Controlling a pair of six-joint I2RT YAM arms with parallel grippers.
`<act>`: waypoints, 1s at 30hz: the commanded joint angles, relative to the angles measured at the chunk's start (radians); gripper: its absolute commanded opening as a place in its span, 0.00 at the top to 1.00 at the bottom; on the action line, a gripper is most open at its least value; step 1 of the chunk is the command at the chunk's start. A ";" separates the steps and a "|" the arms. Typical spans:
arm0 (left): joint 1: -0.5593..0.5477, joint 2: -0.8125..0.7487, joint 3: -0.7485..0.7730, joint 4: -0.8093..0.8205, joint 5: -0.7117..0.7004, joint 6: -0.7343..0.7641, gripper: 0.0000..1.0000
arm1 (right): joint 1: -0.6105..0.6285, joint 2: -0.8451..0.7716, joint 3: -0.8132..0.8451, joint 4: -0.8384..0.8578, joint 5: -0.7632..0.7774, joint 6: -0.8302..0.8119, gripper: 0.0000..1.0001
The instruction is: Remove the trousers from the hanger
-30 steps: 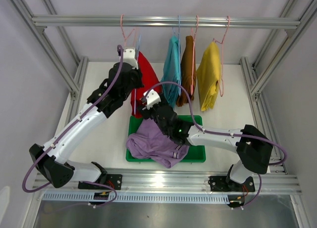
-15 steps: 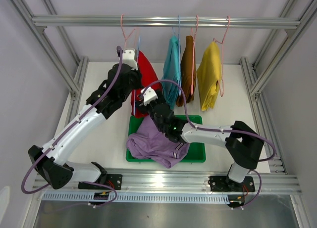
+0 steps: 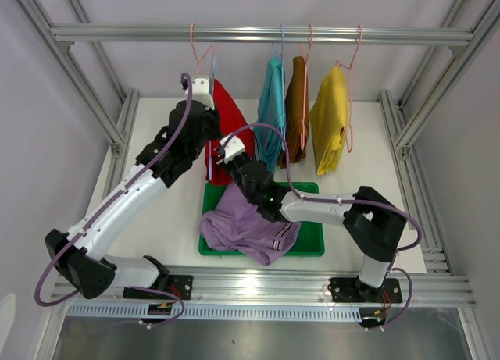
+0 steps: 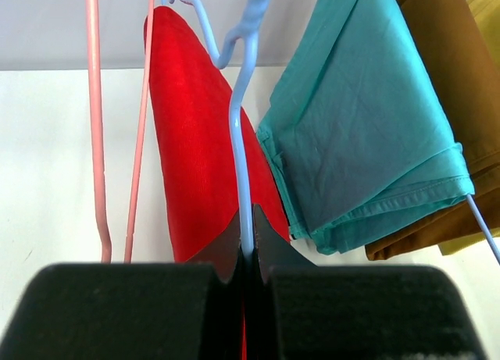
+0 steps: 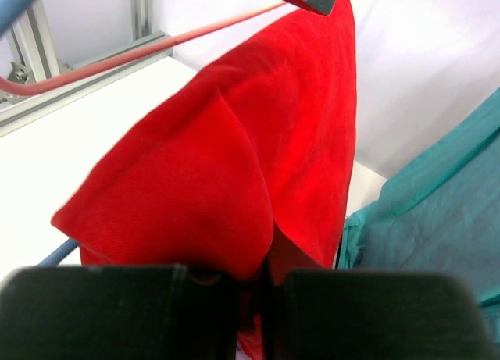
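The red trousers (image 3: pixel 234 122) are hung in the upper middle of the overhead view, draped on a blue hanger (image 4: pixel 241 165) to the left of the other hanging pairs. The hanger's wire is pinched between the clenched fingers of the left gripper (image 4: pixel 245 254), apparently so that the hanger is steadied while the cloth is drawn off. The lower fold of the red cloth is clamped in the right gripper (image 5: pixel 262 282) at the bottom of the right wrist view — a hold suited to pulling the pair down and off the wire.

The lilac trousers (image 3: pixel 246 227) are already laid in the green tray (image 3: pixel 312 247) at lower centre of the overhead view, spilled over its near rim. The right arm is stretched across them.

Right of the red pair, the teal trousers (image 3: pixel 271 110), brown trousers (image 3: pixel 297 110) and yellow trousers (image 3: pixel 330 118) are carried on their own hangers under the rail (image 3: pixel 258 33). The teal pair is just beside the red one — it is likely to be brushed if the pull is taken rightward. A pink hanger (image 4: pixel 94 126) is seen at the left of the left wrist view, close to the red cloth, where it could be snagged.
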 commanded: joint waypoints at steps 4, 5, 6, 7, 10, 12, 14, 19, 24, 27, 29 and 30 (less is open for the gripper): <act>-0.029 -0.062 -0.012 0.066 0.078 0.006 0.99 | -0.026 -0.115 -0.015 -0.006 0.001 0.046 1.00; -0.029 -0.062 -0.012 0.077 0.079 0.010 0.99 | -0.026 -0.135 -0.015 -0.013 0.004 0.046 1.00; -0.029 -0.079 -0.030 0.085 0.081 0.012 1.00 | -0.026 -0.154 -0.012 -0.028 0.006 0.046 1.00; -0.029 -0.085 -0.035 0.089 0.081 0.013 0.99 | -0.027 -0.172 -0.012 -0.034 0.009 0.040 1.00; -0.029 -0.098 -0.030 0.085 0.070 0.023 0.99 | -0.033 -0.243 0.003 -0.075 0.015 0.033 1.00; -0.029 -0.099 -0.029 0.082 0.063 0.027 1.00 | -0.040 -0.287 0.026 -0.115 0.011 0.031 1.00; -0.029 -0.101 -0.030 0.080 0.063 0.027 1.00 | -0.052 -0.323 0.049 -0.141 0.004 0.031 1.00; -0.029 -0.096 -0.032 0.071 0.073 0.018 1.00 | -0.058 -0.390 0.080 -0.224 0.009 0.027 1.00; -0.029 -0.088 -0.033 0.065 0.089 0.009 0.99 | -0.063 -0.449 0.101 -0.290 0.012 0.004 1.00; -0.029 -0.081 -0.035 0.062 0.095 0.004 1.00 | -0.064 -0.468 0.140 -0.339 0.023 -0.010 1.00; -0.029 -0.076 -0.035 0.059 0.095 0.004 1.00 | -0.064 -0.487 0.166 -0.371 0.024 -0.016 1.00; -0.029 -0.070 -0.038 0.057 0.096 0.004 1.00 | -0.066 -0.492 0.175 -0.384 0.023 -0.023 1.00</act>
